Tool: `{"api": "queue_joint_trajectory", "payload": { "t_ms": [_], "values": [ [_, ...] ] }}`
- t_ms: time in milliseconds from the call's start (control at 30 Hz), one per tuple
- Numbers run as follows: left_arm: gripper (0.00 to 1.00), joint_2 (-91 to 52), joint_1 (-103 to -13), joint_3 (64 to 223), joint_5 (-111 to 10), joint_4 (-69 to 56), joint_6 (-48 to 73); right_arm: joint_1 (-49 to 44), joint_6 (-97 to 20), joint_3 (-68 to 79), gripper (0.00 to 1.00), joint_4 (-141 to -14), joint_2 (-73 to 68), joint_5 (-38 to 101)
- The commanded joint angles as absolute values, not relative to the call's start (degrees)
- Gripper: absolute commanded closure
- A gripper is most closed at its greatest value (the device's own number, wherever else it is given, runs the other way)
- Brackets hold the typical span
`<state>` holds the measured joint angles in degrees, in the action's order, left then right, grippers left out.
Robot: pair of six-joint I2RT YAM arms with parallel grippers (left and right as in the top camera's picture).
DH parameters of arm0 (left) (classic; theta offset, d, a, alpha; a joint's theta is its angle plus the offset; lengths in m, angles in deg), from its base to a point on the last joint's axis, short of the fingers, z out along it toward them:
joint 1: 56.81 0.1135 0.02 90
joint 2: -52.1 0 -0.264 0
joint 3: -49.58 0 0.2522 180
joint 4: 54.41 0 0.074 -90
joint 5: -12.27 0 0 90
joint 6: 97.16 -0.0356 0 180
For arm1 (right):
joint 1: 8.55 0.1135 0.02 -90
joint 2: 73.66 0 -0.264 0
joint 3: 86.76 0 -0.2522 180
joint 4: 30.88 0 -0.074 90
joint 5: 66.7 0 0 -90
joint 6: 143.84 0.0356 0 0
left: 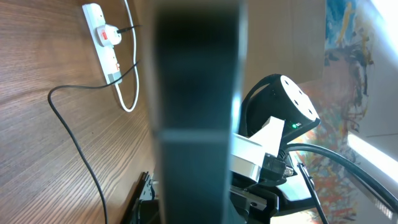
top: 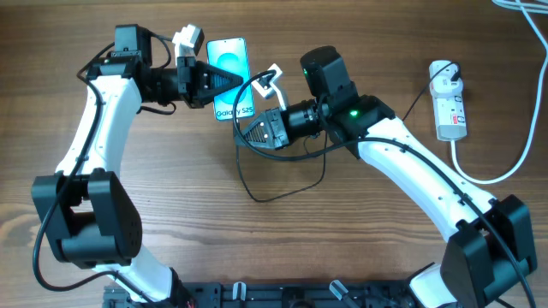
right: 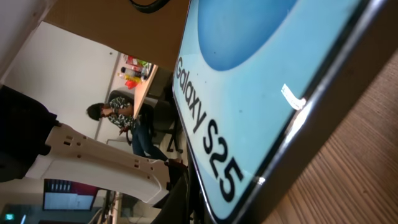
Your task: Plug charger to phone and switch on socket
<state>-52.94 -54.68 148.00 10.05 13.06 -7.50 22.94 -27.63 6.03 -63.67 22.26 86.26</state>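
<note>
Wood table (top: 188, 171) is under everything. The left gripper (top: 238, 81) is pressed together over the phone (top: 229, 56), at the far middle. The right gripper (top: 267, 82) is pressed together too, just right of the phone. The charger (left: 74, 142) cable loops nearby. The socket (top: 449, 107) sits far right.

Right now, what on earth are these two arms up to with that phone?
The left pincer is shut across the small blue-green lit smartphone, seemingly holding it steady. The right pincer is shut beside the phone's edge and appears to pinch the end of the thin dark grey cable. Whether that end is plugged in cannot be seen. The cable's other end sits in the white power strip at the far right.
</note>
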Motion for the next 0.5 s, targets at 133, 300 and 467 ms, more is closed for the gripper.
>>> {"api": "queue_joint_trajectory", "payload": {
  "t_ms": [133, 300, 467],
  "values": [
    [0.96, -51.65, -55.09, 148.75, 12.63, 12.95, -8.02, 22.13, -23.39, 5.28, 0.96, -62.38, 21.76, 85.65],
    [0.96, -51.65, -55.09, 148.75, 12.63, 12.93, -8.05, 22.13, -20.44, 5.28, 0.96, -61.17, 21.76, 84.32],
    [0.96, -51.65, -55.09, 148.75, 12.63, 12.91, -8.07, 22.1, -19.19, 5.28, 0.96, -60.32, 21.76, 82.81]
  ]
}}
